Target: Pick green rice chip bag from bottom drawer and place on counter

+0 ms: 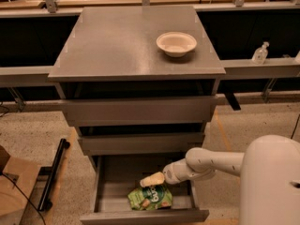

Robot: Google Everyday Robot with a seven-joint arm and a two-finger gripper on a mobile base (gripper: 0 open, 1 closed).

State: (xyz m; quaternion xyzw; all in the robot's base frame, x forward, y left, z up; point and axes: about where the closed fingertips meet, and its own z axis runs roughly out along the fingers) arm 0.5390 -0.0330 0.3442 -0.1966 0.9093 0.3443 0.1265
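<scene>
The green rice chip bag [150,197] lies flat on the floor of the open bottom drawer [112,191], near its front panel. My gripper [151,180] reaches in from the right and hovers just above the bag's upper edge, pointing left. The counter [117,41] is the grey metal top of the drawer cabinet, with a white bowl [176,43] on its right side.
Two taller closed drawer fronts [140,110] sit above the open drawer. My arm's white body [272,182] fills the lower right. A black bar [52,172] leans on the floor to the left. A small bottle [260,53] stands on the right ledge.
</scene>
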